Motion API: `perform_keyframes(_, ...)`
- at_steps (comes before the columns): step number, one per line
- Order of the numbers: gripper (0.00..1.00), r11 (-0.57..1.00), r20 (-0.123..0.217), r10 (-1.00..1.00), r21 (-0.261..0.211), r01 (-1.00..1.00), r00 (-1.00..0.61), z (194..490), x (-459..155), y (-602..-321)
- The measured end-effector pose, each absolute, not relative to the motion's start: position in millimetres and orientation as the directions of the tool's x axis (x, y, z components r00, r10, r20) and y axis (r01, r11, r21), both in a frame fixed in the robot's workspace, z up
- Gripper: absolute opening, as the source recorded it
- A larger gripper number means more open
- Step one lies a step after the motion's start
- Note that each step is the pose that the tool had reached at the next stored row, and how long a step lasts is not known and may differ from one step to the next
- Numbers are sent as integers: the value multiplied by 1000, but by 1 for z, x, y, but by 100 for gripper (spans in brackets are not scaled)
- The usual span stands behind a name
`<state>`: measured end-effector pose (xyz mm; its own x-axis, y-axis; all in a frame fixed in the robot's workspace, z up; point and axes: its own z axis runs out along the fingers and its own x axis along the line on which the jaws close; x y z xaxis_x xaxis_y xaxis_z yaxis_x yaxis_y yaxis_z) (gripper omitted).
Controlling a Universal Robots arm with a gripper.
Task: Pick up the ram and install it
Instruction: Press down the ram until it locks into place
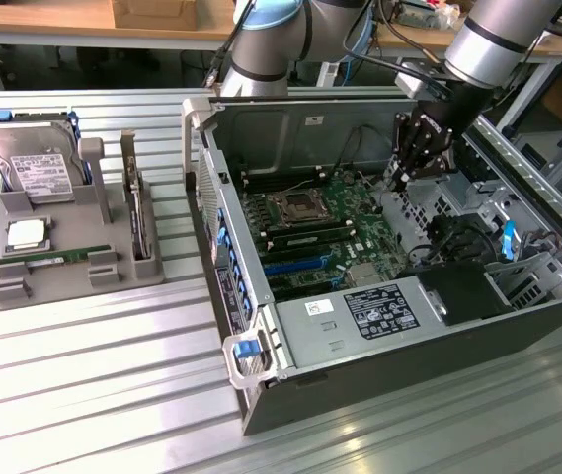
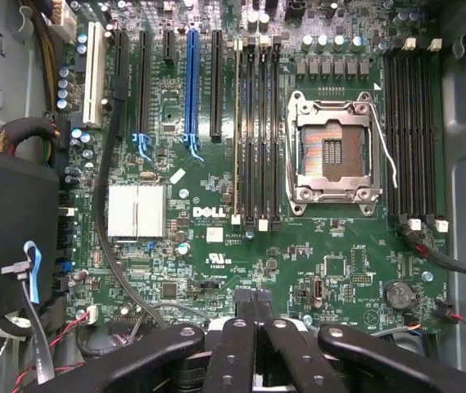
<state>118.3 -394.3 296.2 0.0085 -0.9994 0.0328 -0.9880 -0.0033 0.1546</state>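
One ram (image 1: 48, 259), a thin green stick, lies flat in a groove of the grey holder tray (image 1: 24, 291) at the exterior view's left. A second ram (image 2: 237, 123) stands on edge in a memory slot beside the empty processor socket (image 2: 335, 147) of the motherboard (image 1: 360, 232). My gripper (image 1: 404, 168) hangs inside the open computer case (image 1: 290, 380), above the motherboard and far from the tray. In the wrist view its black fingertips (image 2: 245, 309) meet with nothing between them.
On the tray rest a silver hard drive (image 1: 34, 163) and a square processor chip (image 1: 26, 235); a dark board (image 1: 137, 212) stands on edge in its slot. Case walls, black cables (image 1: 453, 237) and a blue latch (image 1: 246, 348) surround the motherboard.
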Motion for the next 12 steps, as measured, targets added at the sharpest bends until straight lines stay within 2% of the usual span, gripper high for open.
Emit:
perform_keyframes(5,11,1,33,-999,155,-988,5,296,118,-394)
perform_keyframes(12,11,186,58,-982,153,-971,-179,295,118,-394)
